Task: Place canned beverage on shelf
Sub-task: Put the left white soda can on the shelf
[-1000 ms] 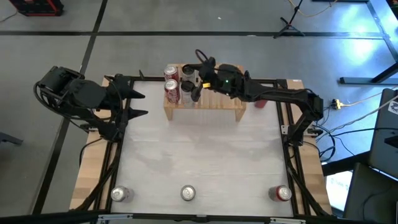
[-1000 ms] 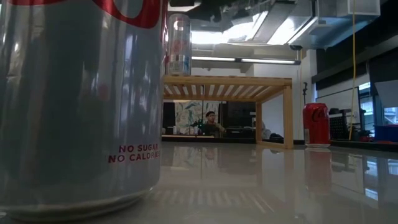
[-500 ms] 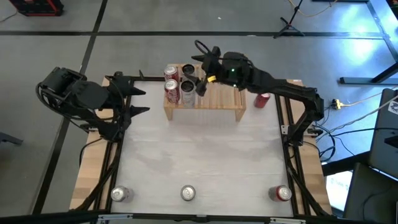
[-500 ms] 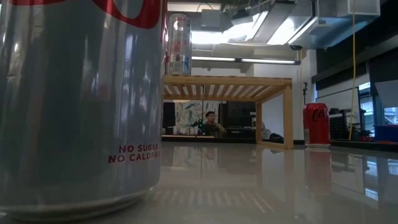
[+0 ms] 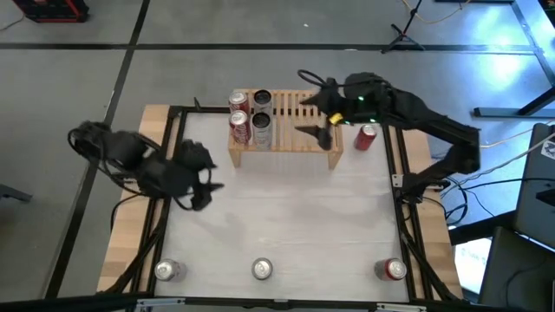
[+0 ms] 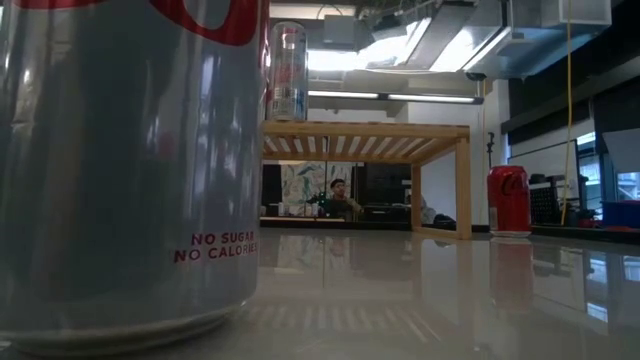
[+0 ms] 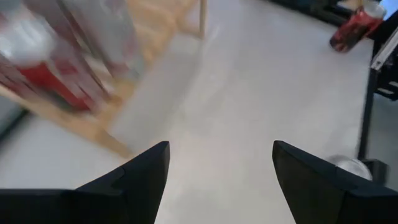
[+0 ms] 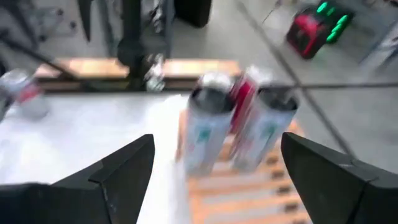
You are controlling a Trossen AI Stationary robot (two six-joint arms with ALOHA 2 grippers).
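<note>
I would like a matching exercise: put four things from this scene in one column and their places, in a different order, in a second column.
Things:
1. red can
2. four cans
3. left gripper
4. right gripper

Places:
A. over the shelf's right part, empty
B. on the table, right of the shelf
C. over the table's left part, empty
D. on the shelf's left end

Pairs: 1-B, 2-D, 3-C, 4-A

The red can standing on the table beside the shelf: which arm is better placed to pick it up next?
Probably the right. The right gripper hovers open over the shelf, close to the red can. The left gripper, also open, is over the table's left side, beyond the shelf.
</note>
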